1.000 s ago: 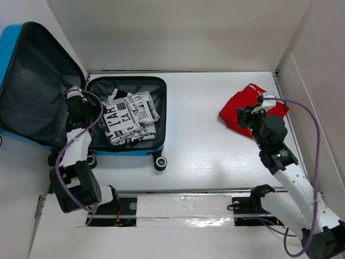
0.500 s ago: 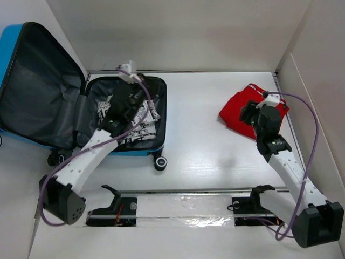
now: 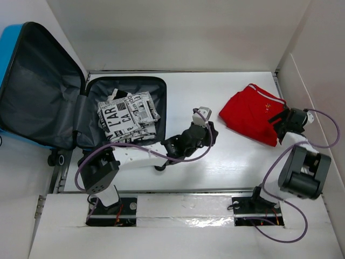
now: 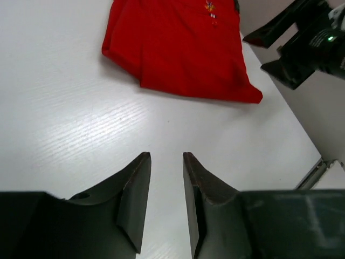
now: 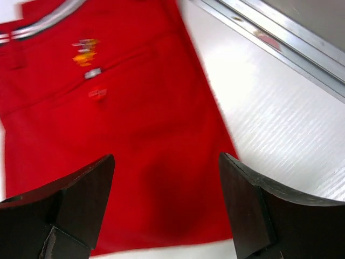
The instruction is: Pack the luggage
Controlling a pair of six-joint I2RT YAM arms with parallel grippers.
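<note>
Top view: fixed high above and behind the arm bases, facing down, far enough for the whole table, luggage at upper left. Left wrist view: low over the table, facing across it past the left gripper at bottom edge, right gripper at upper right. Right wrist view: closest, steeply downward. Shared by all three: the red garment

A robotics lab test cell: plain white panels box in a white table, with arm mounts, purple cables and a near metal rail.
</note>
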